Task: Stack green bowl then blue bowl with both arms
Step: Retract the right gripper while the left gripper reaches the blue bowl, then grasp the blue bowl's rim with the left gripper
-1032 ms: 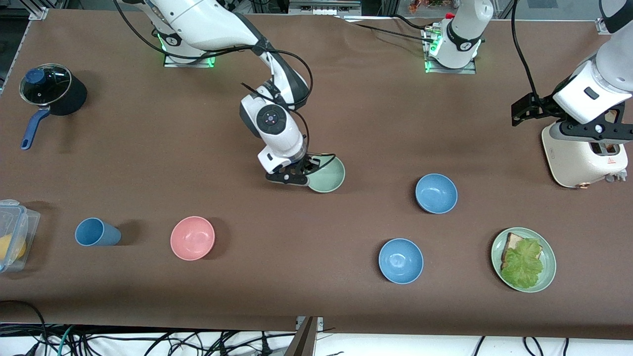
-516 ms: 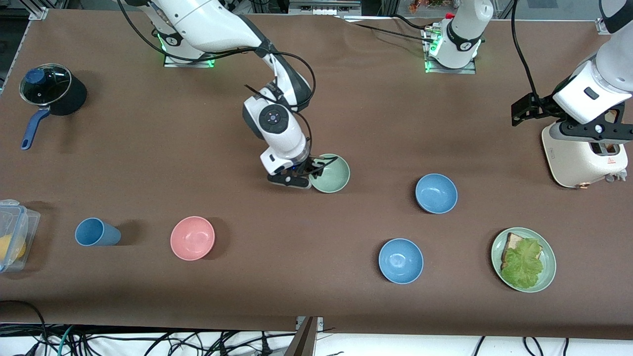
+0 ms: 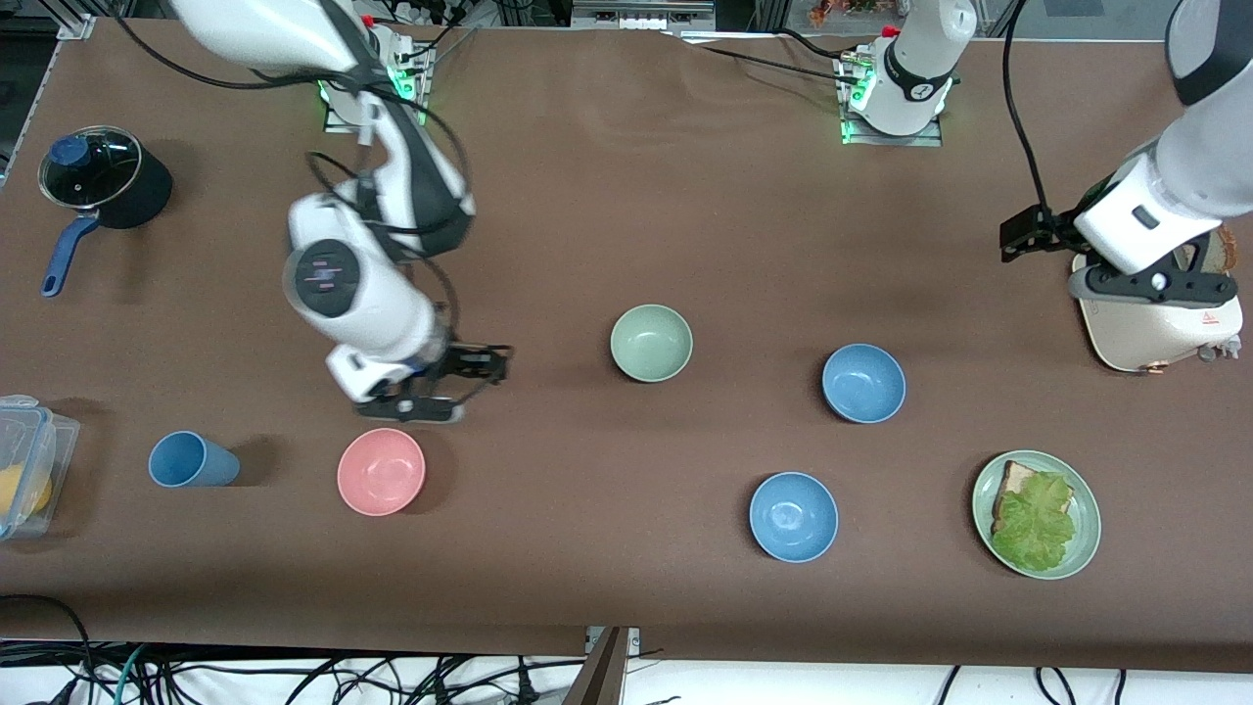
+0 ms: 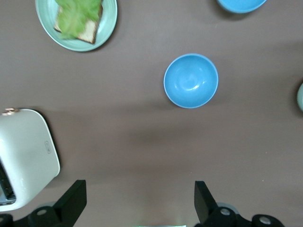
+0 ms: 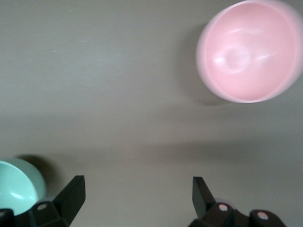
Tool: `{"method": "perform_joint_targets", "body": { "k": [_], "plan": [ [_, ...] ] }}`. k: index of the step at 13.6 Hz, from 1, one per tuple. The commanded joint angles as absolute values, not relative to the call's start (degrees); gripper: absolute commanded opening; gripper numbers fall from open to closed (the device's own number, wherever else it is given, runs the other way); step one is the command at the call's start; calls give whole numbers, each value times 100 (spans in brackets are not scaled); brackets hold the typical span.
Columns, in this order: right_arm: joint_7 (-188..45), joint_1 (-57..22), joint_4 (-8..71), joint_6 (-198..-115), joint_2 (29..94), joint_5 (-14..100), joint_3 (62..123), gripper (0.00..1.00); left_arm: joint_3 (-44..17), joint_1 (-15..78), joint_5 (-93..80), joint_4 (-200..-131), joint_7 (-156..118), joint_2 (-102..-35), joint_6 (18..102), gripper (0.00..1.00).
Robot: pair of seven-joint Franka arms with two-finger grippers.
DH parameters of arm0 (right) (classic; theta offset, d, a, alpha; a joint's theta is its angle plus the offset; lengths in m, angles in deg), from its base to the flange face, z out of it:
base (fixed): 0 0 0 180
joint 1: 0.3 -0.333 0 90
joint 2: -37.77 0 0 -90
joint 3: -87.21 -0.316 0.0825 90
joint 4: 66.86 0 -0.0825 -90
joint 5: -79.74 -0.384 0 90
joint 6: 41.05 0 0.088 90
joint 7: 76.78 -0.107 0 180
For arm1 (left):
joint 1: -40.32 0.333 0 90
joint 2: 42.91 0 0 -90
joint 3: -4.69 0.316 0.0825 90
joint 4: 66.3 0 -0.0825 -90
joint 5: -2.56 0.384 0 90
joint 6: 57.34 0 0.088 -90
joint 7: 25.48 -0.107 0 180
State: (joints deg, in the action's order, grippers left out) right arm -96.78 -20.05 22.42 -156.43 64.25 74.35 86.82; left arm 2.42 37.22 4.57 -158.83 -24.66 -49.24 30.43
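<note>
The green bowl [image 3: 651, 343] stands upright and alone on the brown table near its middle; its rim shows in the right wrist view [image 5: 16, 187]. The duller blue bowl [image 3: 863, 383] stands toward the left arm's end and also shows in the left wrist view [image 4: 191, 80]. My right gripper [image 3: 455, 384] is open and empty [image 5: 137, 198], high over bare table beside the pink bowl [image 3: 381, 471]. My left gripper [image 3: 1140, 284] is open and empty [image 4: 139, 205], held up by the toaster [image 3: 1155, 328].
A brighter blue bowl [image 3: 793, 516] and a green plate with bread and lettuce [image 3: 1077, 548] lie nearer the front camera. A blue cup [image 3: 191, 460], a plastic box [image 3: 29, 441] and a lidded pot [image 3: 98, 176] stand at the right arm's end.
My right gripper let go of the green bowl and swung away toward the pink bowl. The green bowl stays on the table. My left arm shifted slightly.
</note>
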Motion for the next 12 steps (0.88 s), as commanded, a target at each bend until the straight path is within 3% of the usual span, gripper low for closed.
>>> {"method": "perform_joint_targets", "body": {
  "k": [1, 5, 10, 12],
  "plan": [
    [-8876, -1482, 2410, -14647, 5669, 7376, 8685, 100, 232, 3681, 467, -15605, -2530, -5756, 3464, 100],
    [-7899, -1366, 2550, -13660, 4763, 7359, 9344, 100, 223, 3725, 247, -15761, -3065, -6706, 4756, 100],
    [-7634, -1366, 2833, -13449, 4112, 7586, 9511, 100, 214, 3733, 18, -17483, -3635, -7119, 7954, 100],
    [-7468, -1366, 2797, -13483, 4076, 7754, 9590, 100, 214, 3751, 18, -17608, -3830, -7453, 8353, 100]
  ]
}}
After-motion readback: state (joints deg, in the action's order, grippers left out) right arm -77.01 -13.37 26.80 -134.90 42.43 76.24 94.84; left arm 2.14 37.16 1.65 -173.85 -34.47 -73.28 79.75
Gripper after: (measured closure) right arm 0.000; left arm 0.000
